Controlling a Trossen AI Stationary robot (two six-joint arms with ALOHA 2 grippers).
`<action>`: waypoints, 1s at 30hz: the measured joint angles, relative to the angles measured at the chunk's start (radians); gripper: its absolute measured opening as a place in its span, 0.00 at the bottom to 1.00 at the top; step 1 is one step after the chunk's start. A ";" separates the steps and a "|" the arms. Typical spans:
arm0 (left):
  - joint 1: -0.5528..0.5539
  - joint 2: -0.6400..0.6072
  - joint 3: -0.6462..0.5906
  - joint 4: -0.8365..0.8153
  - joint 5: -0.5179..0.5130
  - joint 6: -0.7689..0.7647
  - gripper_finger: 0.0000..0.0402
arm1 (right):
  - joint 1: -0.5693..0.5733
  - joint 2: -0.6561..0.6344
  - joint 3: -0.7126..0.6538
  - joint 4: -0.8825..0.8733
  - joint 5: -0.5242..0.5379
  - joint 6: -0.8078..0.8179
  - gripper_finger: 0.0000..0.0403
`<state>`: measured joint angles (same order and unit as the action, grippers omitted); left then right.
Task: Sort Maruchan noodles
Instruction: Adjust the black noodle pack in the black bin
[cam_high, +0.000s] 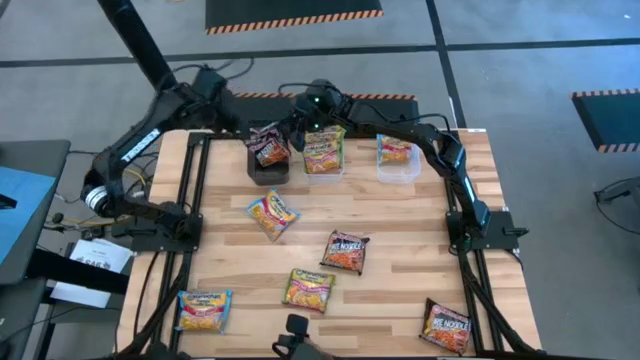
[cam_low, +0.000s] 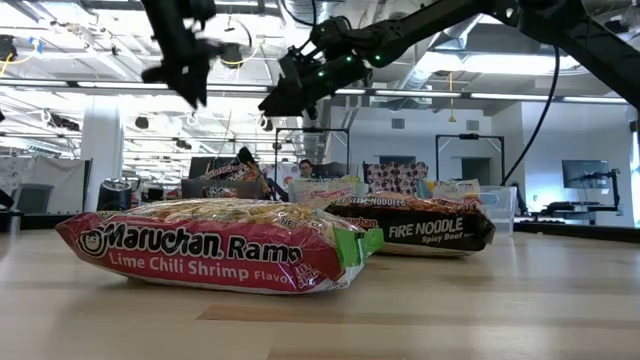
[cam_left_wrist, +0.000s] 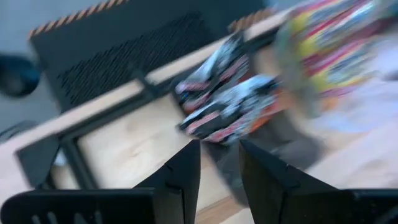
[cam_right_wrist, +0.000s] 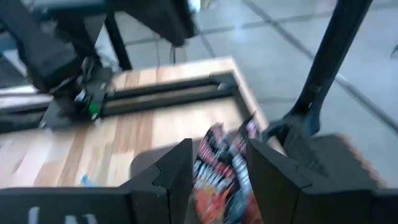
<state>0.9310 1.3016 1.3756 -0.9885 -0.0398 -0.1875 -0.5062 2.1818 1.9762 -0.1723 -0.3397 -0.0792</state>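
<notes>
Wooden desk (cam_high: 400, 230) with Maruchan noodles (cam_high: 271, 213) scattered across it: a yellow packet near the middle, a dark packet (cam_high: 345, 251) beside it toward the near edge, a pink-trimmed packet (cam_high: 308, 289) nearer still, one more at the near left corner (cam_high: 204, 310) and a dark one at the near right corner (cam_high: 446, 325). Along the far edge, three tubs: black tub (cam_high: 268, 165) holding dark packets, clear middle tub (cam_high: 324, 153) holding yellow ones, clear right tub (cam_high: 397, 160) holding one with blue. Left gripper (cam_high: 243, 127) poised just beside the black tub, jaws apart, nothing between them. Right gripper (cam_high: 298, 128) above the far edge between black and middle tubs, jaws apart, empty, dark packets (cam_right_wrist: 219, 171) showing beyond the fingers (cam_right_wrist: 174, 171).
</notes>
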 joint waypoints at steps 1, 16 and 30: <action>0.000 -0.015 0.015 0.002 0.023 -0.001 0.24 | -0.004 0.000 0.000 0.025 0.000 0.001 0.44; 0.000 -0.199 0.069 0.021 0.080 -0.057 0.24 | -0.067 -0.001 0.104 0.278 0.000 0.128 0.44; -0.011 -0.188 0.062 0.009 0.082 -0.026 0.24 | -0.044 0.040 0.179 0.207 0.005 0.141 0.44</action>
<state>0.9200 1.1140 1.4376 -0.9799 0.0418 -0.2135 -0.5504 2.2220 2.1555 0.0351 -0.3343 0.0617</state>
